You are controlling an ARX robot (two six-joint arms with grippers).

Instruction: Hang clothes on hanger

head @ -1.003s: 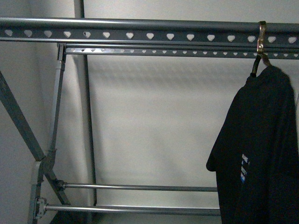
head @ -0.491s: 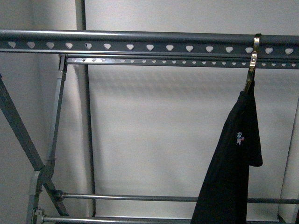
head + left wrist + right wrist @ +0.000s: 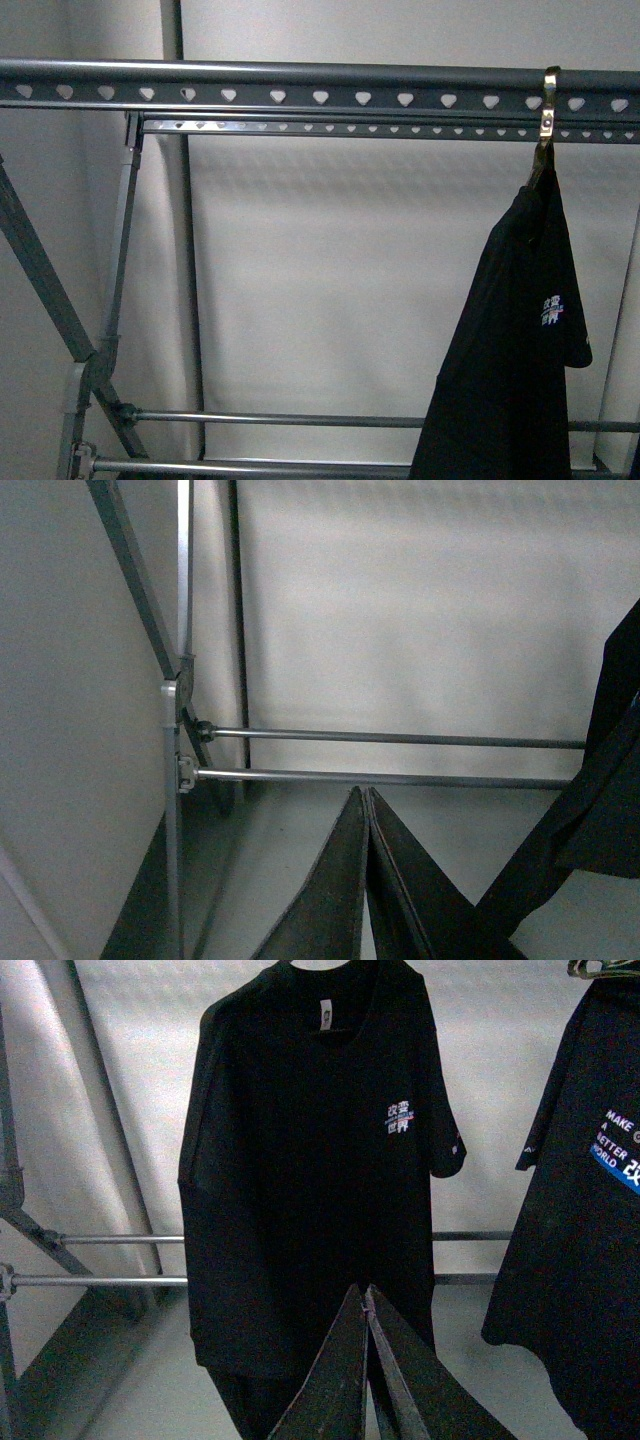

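Observation:
A black T-shirt [image 3: 515, 350] with a small white and blue chest print hangs from a brass hook [image 3: 547, 105] on the grey rack's top rail [image 3: 300, 85], which has heart-shaped holes. In the right wrist view this shirt [image 3: 300, 1160] hangs facing me. My right gripper [image 3: 365, 1288] is shut and empty just in front of the shirt's lower part. A second black T-shirt [image 3: 585, 1230] with "MAKE" lettering hangs beside it. My left gripper [image 3: 365, 792] is shut and empty, low by the rack's lower bars [image 3: 400, 738]. Black cloth [image 3: 612, 770] shows at that view's edge.
A second punched rail [image 3: 380, 127] runs behind the top one. Slanted and upright rack tubes [image 3: 45, 270] stand at the left. Two horizontal bars [image 3: 300, 418] cross low down. A white wall is behind the rack.
The hanging T-shirt has swung and turned on its hook, so more of its front and chest print shows. The rail sits slightly lower in the view than in the earliest picture.

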